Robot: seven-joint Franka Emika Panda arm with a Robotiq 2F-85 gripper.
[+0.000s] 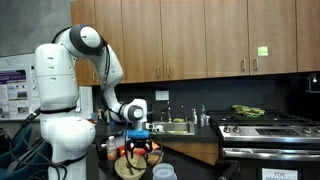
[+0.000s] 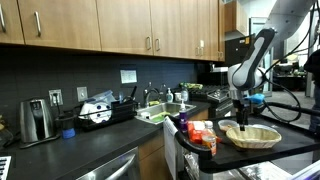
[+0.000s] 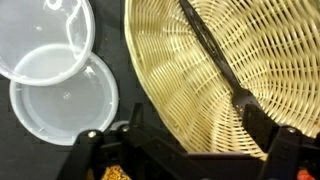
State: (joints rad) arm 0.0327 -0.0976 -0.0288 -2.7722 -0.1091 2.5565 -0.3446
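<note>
A round wicker basket lies on a dark counter; it shows in both exterior views. A dark long-handled utensil lies across the basket's inside. My gripper hangs just above the basket's near rim with its fingers spread wide and nothing between them. It also shows above the basket in both exterior views. The wicker shows through the gap between the fingers.
Two clear plastic lids lie beside the basket. A clear container stands near it. Colourful packets sit beside the basket. A sink, a kettle and a stove line the counters.
</note>
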